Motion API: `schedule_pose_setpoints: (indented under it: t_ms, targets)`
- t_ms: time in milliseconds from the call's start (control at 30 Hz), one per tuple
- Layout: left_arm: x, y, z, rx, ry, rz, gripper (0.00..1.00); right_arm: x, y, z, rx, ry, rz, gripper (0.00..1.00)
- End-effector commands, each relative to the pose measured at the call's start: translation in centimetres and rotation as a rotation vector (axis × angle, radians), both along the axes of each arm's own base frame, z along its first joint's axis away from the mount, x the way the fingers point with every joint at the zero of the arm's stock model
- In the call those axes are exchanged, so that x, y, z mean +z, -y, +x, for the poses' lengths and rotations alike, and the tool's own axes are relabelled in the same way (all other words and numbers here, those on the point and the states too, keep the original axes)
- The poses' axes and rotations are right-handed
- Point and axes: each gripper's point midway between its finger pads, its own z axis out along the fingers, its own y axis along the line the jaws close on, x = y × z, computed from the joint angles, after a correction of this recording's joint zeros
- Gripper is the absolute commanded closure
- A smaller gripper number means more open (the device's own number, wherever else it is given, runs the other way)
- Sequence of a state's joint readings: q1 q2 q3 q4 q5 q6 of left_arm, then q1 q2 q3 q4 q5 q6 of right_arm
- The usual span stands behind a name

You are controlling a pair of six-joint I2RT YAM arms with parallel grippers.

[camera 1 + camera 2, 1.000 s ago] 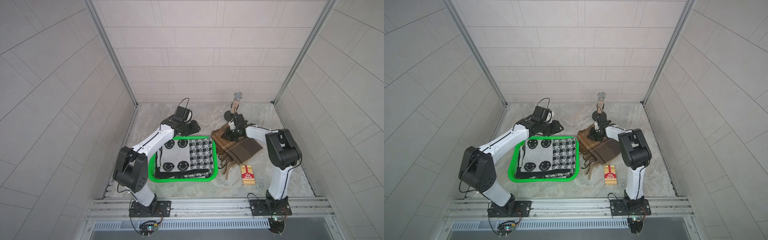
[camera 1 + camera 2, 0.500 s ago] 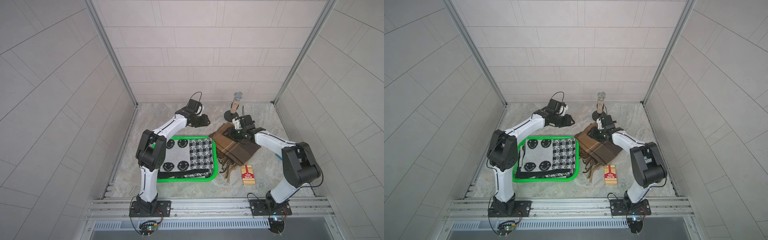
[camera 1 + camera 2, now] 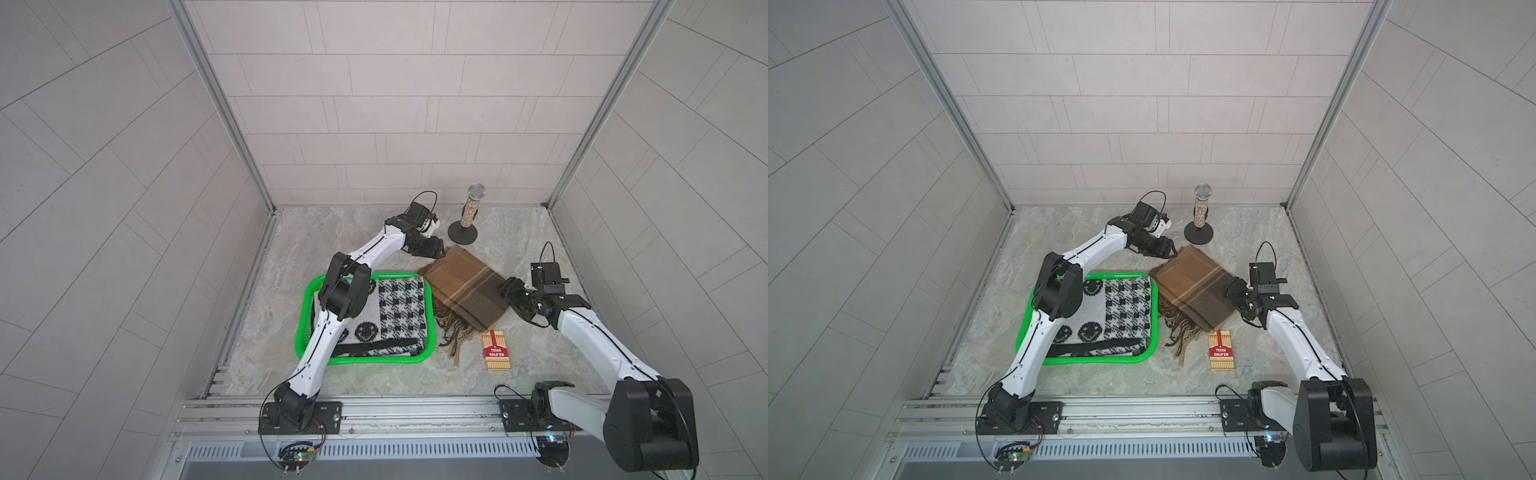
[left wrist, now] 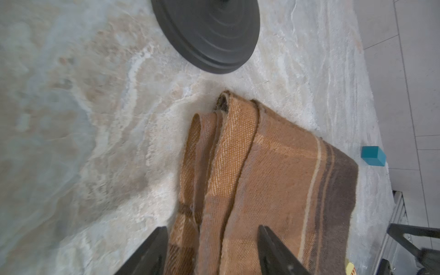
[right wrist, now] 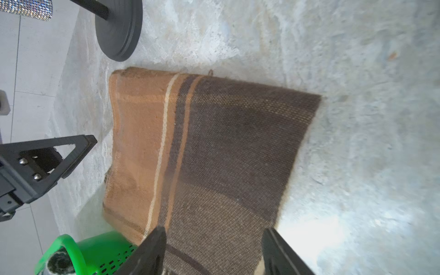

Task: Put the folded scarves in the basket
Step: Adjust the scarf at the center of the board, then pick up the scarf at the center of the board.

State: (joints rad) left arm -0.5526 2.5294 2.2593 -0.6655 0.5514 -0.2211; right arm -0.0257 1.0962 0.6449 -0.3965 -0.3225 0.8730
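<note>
left claw (image 4: 212, 250) and right claw (image 5: 214, 250) stand spread astride opposite edges of the brown scarf (image 3: 465, 286), likely to lift it flat into the basket (image 3: 433, 328).

The only readable words are "TEXAS HOLD'EM", white on the red middle of the small card box (image 3: 494, 350), legible in both top views. Smiley faces pattern the black-and-white scarf (image 3: 399, 316) lying in the basket (image 3: 374, 361).

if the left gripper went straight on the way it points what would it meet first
Most likely the brown scarf, whose folded corner lies ahead of the open left gripper; the black stand base sits beyond it.
</note>
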Motion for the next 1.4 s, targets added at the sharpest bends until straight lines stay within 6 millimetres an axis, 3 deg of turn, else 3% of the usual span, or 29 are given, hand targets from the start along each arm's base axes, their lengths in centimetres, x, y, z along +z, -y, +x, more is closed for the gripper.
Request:
schedule_pose_setpoints:
  t_ms: [0, 233, 433, 500, 600, 700, 767, 900, 1167, 1367]
  targets:
    - [-1.4, -0.2, -2.0, -0.084, -0.060, 0.054, 0.32, -0.4, 1.0, -1.6, -0.041, -0.042, -0.044, 0.30]
    - [-3.0, 0.6, -4.2, -0.161, -0.095, 0.104, 0.27, -0.9, 1.4, -2.1, -0.032, -0.071, -0.067, 0.28]
    - [-3.6, 1.7, -5.9, -0.213, -0.100, 0.125, 0.30, -1.2, 1.3, -2.1, -0.021, -0.073, -0.067, 0.28]
    - [-3.8, 1.9, -6.1, -0.212, -0.101, 0.136, 0.33, -2.8, 1.2, -2.8, -0.020, -0.111, -0.054, 0.28]
    - [-3.9, 2.3, -6.4, -0.202, -0.107, 0.137, 0.42, -4.0, 1.0, -2.9, -0.014, -0.129, -0.024, 0.29]
    - [-3.8, 2.7, -6.2, -0.173, -0.118, 0.120, 0.57, -5.3, 0.5, -2.6, 0.001, -0.150, 0.026, 0.29]
    - [-3.6, 3.0, -5.9, -0.146, -0.125, 0.106, 0.75, -5.7, -0.2, -2.2, 0.034, -0.163, 0.063, 0.30]
    - [-2.8, 3.5, -5.8, -0.115, -0.139, 0.075, 0.99, -6.7, -0.9, -1.5, 0.041, -0.157, 0.120, 0.31]
    - [-2.0, 3.9, -5.2, -0.057, -0.152, 0.047, 1.00, -9.5, -2.9, -0.6, 0.044, -0.171, 0.278, 0.39]
    - [-1.1, 4.5, -4.9, -0.033, -0.170, 0.002, 1.00, -10.4, -3.6, 0.3, 0.027, -0.180, 0.324, 0.48]
